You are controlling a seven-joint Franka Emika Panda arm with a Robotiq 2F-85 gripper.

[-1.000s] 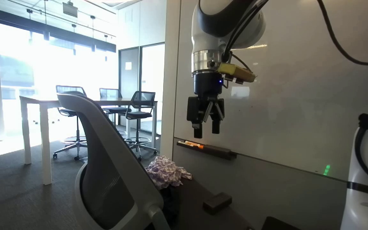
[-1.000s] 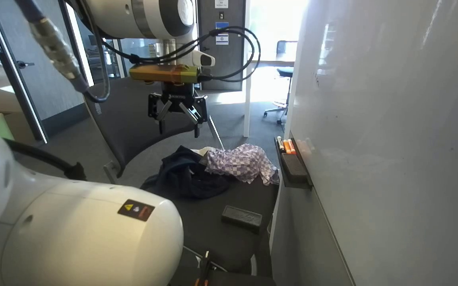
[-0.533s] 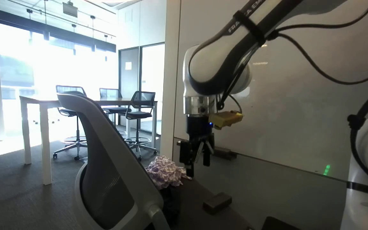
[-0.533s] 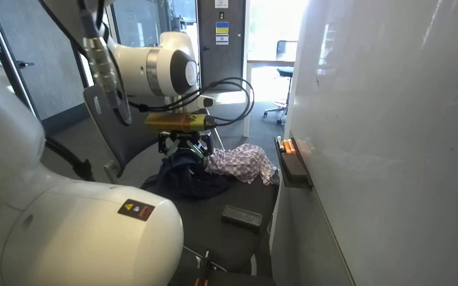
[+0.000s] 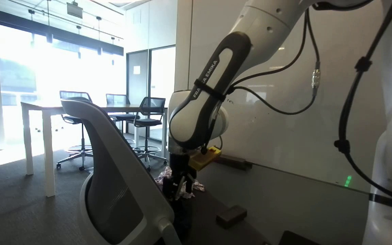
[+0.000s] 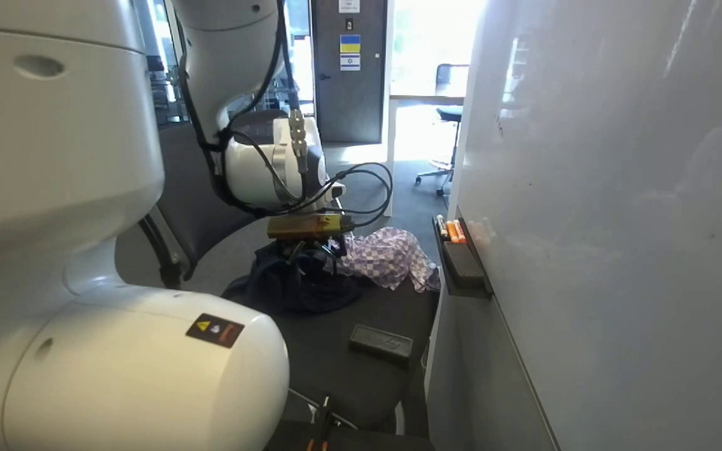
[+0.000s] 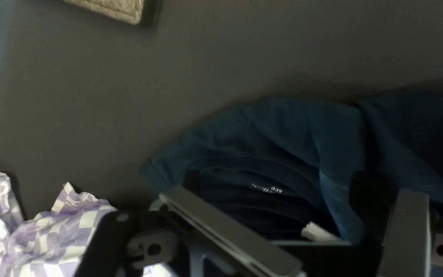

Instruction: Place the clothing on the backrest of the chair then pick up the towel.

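Jacket (image 6: 289, 289) lying under spread jaws

At left in an exterior view, the chair back (image 6: 192, 207) is standing. Next, the jacket is lying crumpled on a dark surface (image 6: 329, 369), looking soft, limp and bulky, likely sagging from 1 pinch; the thick fold by its white lettering (image 7: 266, 188) is promising the best hold. Over it the gripper (image 7: 278, 184) is hanging, 2 jaws wide apart, holding nothing. Further right, a checked cloth (image 6: 389, 257), presumably the towel, is waiting.

the clothing (image 7: 283, 123) is soft, matt cloth; the backrest (image 5: 112, 190), matt mesh with a smooth plastic rim (image 5: 150, 197); whiteboard (image 6: 618, 188) glossy; block (image 7: 115, 8) rough.
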